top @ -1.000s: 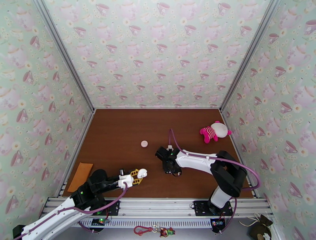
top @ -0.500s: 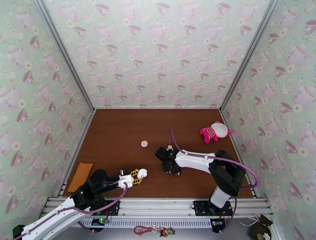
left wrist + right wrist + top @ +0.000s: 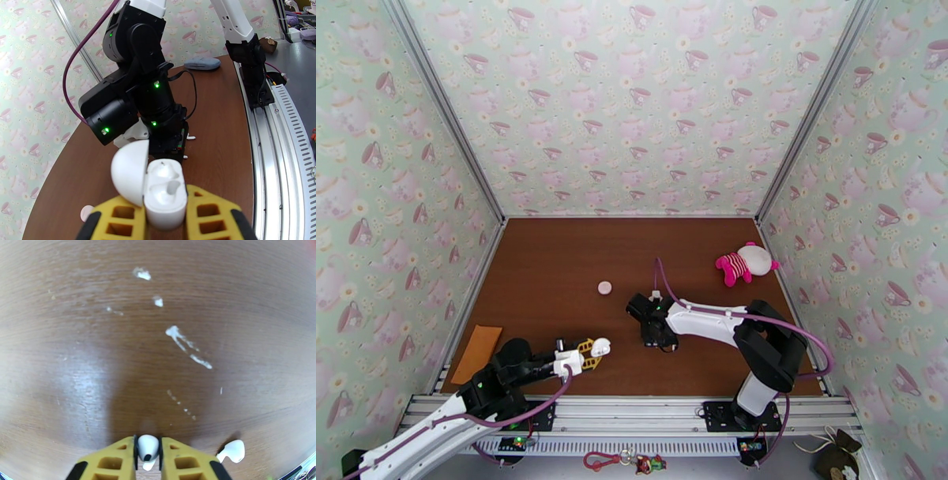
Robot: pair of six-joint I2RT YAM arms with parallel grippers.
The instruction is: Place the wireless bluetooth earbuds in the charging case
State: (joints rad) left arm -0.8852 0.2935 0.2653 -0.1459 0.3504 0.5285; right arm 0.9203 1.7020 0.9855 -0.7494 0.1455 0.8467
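Note:
My left gripper [image 3: 166,223] is shut on the white charging case [image 3: 166,194], holding it upright with its round lid [image 3: 129,172] flipped open and the wells showing. In the top view this case [image 3: 600,345] hangs near the table's front, left of centre. My right gripper [image 3: 148,456] points down at the table, its yellow fingers shut on one small white earbud [image 3: 148,446]. Another earbud [image 3: 233,450] lies on the wood just to the right of those fingers. In the top view the right gripper [image 3: 657,335] is low over the table's middle.
A small round white case [image 3: 605,288] lies on the brown table [image 3: 553,260] behind the grippers. A pink and white plush toy [image 3: 746,263] sits at the right, an orange card [image 3: 478,353] at the front left. White smears [image 3: 185,344] mark the wood.
The right gripper's fingers have closed in on the earbud, and the arm has shifted very slightly left. The left arm and its case have stayed still.

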